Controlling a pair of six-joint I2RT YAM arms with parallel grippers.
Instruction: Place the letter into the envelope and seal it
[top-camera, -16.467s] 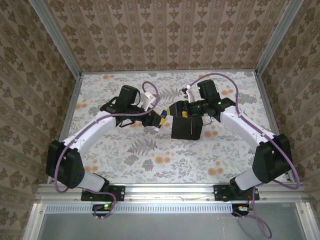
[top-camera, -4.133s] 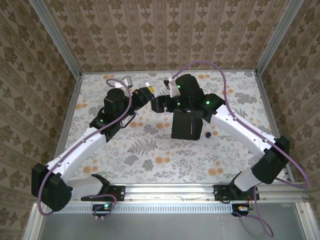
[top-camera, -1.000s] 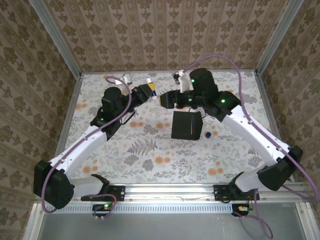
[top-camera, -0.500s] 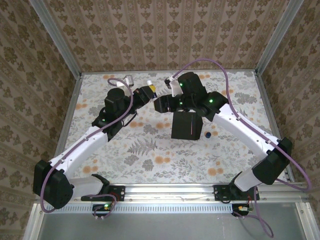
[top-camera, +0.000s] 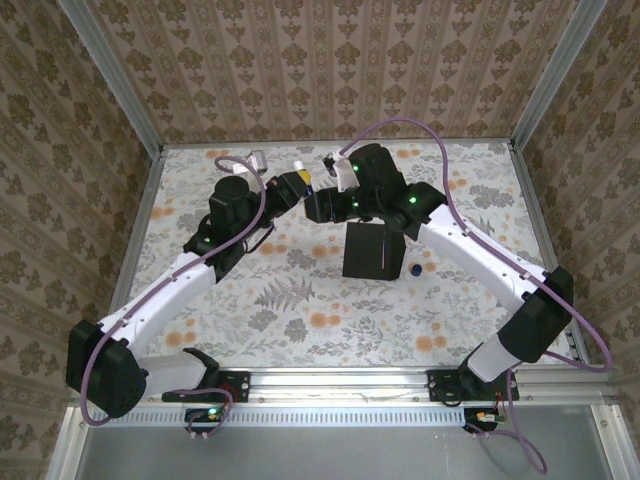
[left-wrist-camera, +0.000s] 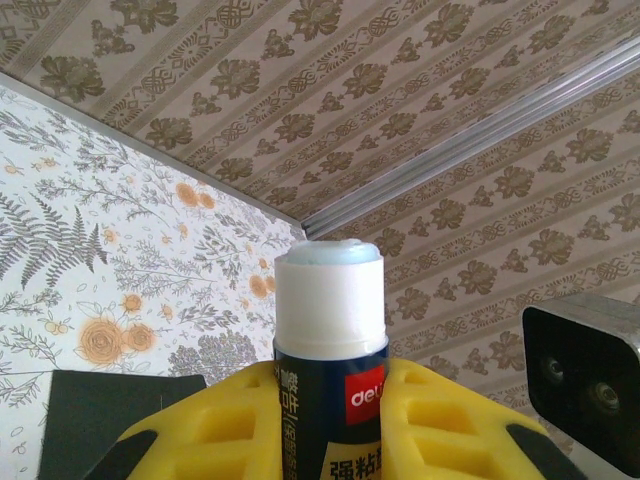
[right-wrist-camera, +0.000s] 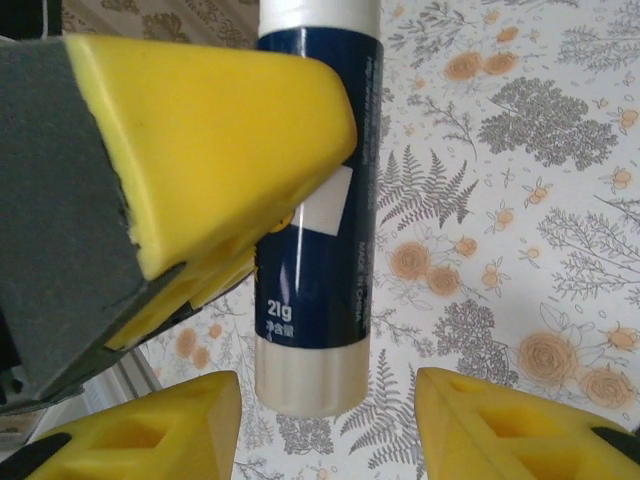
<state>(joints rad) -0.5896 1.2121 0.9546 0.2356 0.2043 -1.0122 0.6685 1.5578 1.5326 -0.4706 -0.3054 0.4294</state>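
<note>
The black envelope (top-camera: 373, 250) lies flat mid-table; a corner of it shows in the left wrist view (left-wrist-camera: 110, 420). The letter is out of view. My left gripper (top-camera: 297, 184) is raised above the far part of the table and is shut on a blue-and-white glue stick (left-wrist-camera: 330, 330), whose uncapped white top points up. My right gripper (top-camera: 315, 206) has come up beside it. In the right wrist view its yellow fingers (right-wrist-camera: 150, 430) stand open on either side of the glue stick's (right-wrist-camera: 320, 200) white base, with a gap on each side.
A small blue cap (top-camera: 415, 270) lies on the floral tablecloth just right of the envelope. Metal rails and patterned walls close in the table on three sides. The right arm's wrist camera (left-wrist-camera: 590, 390) hangs close to the left gripper.
My right gripper has moved left and up until its fingers sit around the glue stick's base, and its jaws have narrowed. The left arm has risen too; the envelope has stayed still.
</note>
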